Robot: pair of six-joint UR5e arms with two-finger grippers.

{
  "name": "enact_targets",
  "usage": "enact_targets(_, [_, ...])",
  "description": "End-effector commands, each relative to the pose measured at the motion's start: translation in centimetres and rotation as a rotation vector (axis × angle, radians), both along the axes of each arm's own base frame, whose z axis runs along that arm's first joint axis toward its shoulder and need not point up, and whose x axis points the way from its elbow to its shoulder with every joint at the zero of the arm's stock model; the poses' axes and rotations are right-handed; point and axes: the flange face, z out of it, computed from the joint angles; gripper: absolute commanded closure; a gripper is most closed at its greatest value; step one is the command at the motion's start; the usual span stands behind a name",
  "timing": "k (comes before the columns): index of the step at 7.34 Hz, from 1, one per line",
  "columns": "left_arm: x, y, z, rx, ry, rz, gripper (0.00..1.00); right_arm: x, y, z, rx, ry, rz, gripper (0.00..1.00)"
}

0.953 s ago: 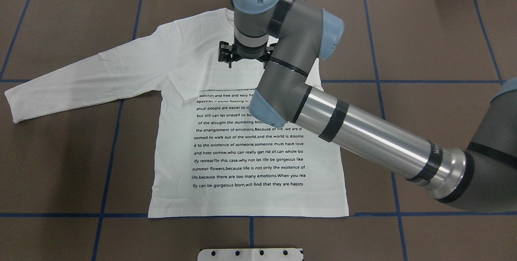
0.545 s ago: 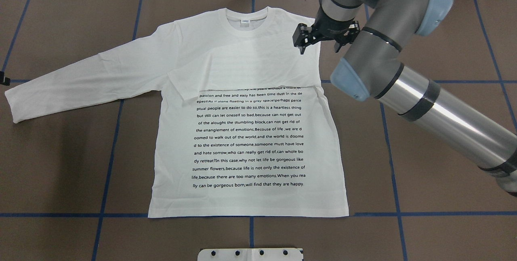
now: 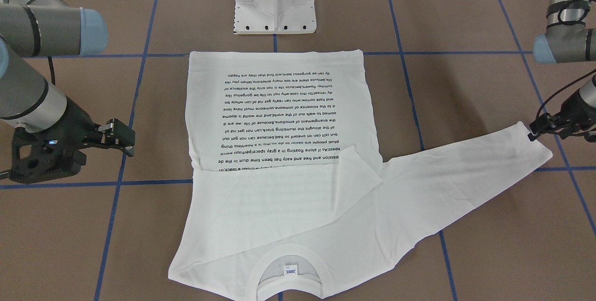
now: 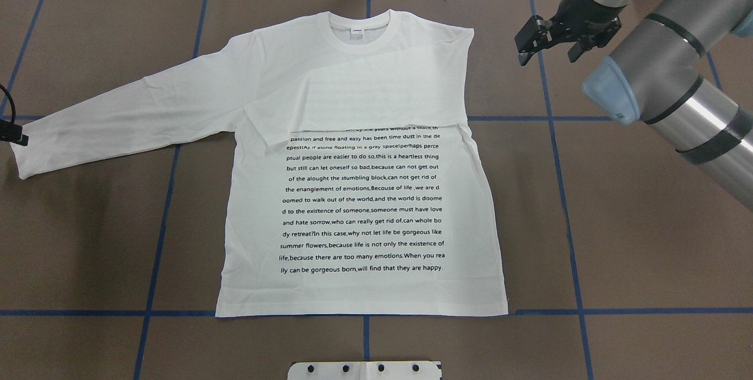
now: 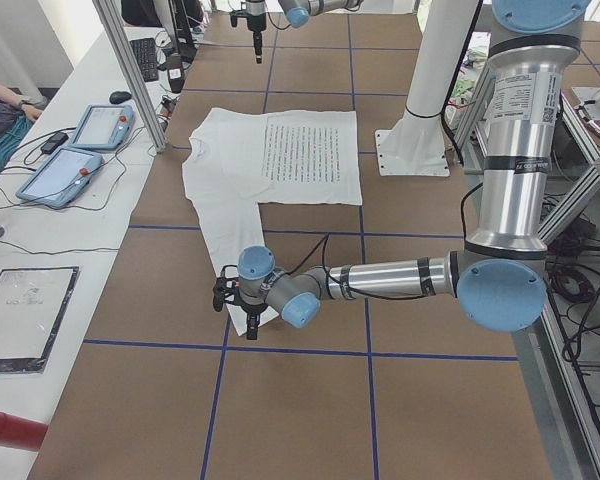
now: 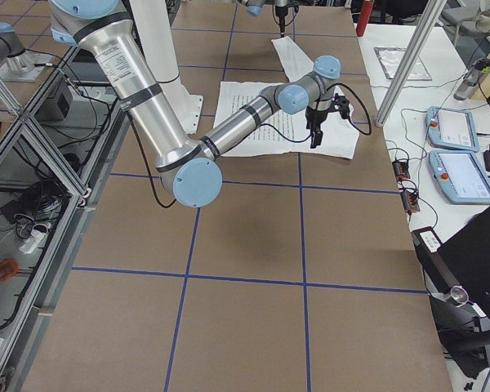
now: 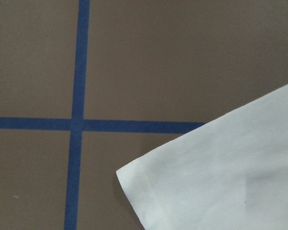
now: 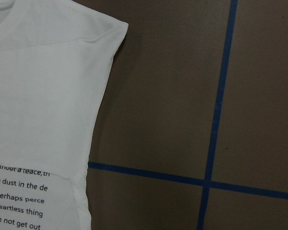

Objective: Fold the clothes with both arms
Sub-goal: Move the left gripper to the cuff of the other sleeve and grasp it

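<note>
The white long-sleeved T-shirt [image 4: 365,203] lies flat, text side up, collar at the far side. One sleeve is folded across the chest [image 4: 365,97]. The other sleeve stretches out to the cuff [image 4: 20,156]. My right gripper [image 4: 547,45] is open and empty above bare table beside the shirt's shoulder; it also shows in the front view [image 3: 118,140]. My left gripper [image 3: 540,128] is at the outstretched cuff, barely in the overhead view [image 4: 15,133]. It is open. The left wrist view shows the cuff corner [image 7: 206,182] below.
The brown table top carries a grid of blue tape lines [image 4: 553,118]. The white pedestal base [image 3: 274,3] stands by the shirt's hem. Two tablets [image 5: 80,150] and a red cylinder [image 5: 10,428] lie on the side bench.
My right arm has swung from over the shirt's chest to the right, past the shoulder and off the shirt. My left gripper has come in at the left edge by the cuff.
</note>
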Motion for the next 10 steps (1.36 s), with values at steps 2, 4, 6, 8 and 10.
enact_targets(2, [0.2,0.3,1.4,-0.019,-0.008,0.007,0.0,2.1,0.0,0.9,0.005,-0.008,0.003,0.0])
enact_targets(4, [1.3,0.2,2.0,-0.026,-0.012,0.025,0.0,2.3,0.4,0.2,0.013,-0.019,0.001,0.0])
enact_targets(6, [1.4,0.1,1.8,-0.025,-0.01,0.027,0.02,2.4,0.6,0.6,0.009,-0.018,0.0,0.0])
enact_targets(8, [1.4,0.1,1.7,-0.021,-0.011,0.029,0.19,2.4,0.6,0.7,0.007,-0.017,0.0,0.0])
enact_targets(10, [1.5,0.1,1.7,-0.017,-0.012,0.032,0.2,2.4,0.6,0.7,0.007,-0.017,0.0,0.0])
